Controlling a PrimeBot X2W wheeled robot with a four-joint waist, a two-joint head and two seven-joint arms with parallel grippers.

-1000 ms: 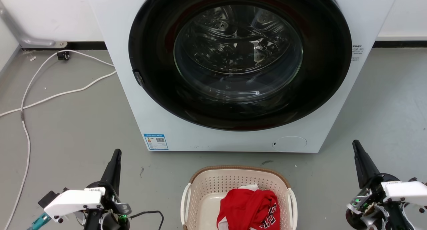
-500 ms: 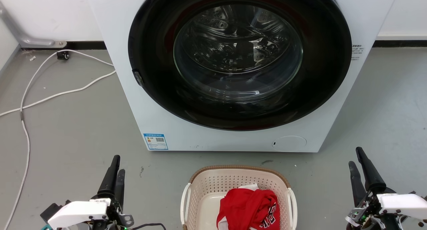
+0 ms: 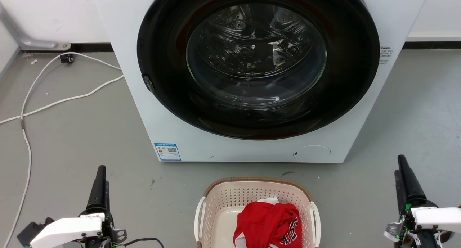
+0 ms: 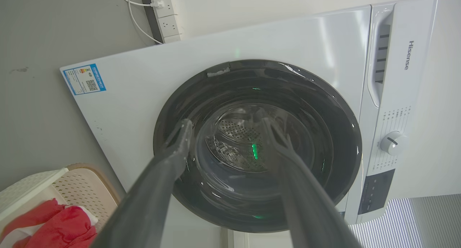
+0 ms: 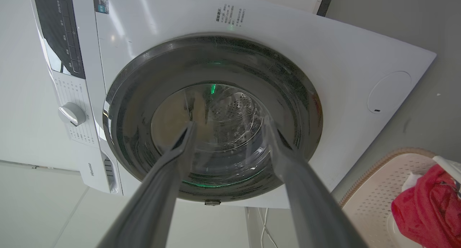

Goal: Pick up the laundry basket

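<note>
Nothing of the lift is done yet. The laundry basket (image 3: 230,198) sits on the grey floor (image 3: 72,140) just in front of the washing machine (image 3: 144,111), between my two arms, and neither arm touches it. My left gripper (image 3: 103,174) hangs well out to the basket's left and my right gripper (image 3: 398,164) well out to its right, both pointing toward the machine. In the wrist views each pair of fingers (image 4: 158,176) stands spread with nothing between them. As I judge it, everything is left to do: bring each gripper in to a side handle (image 3: 197,219), close, and raise both together.

The basket is cream plastic, a rounded rectangle with walls full of small round holes, a brown woven-look band along the rim and a thin white loop at each side. It looks light and slightly flexible. A red cloth (image 3: 266,222) with some white lies bunched inside, soft and loose. The machine's front is smooth glossy white, with a dark round door (image 3: 162,43) and bulging clear glass.
</note>
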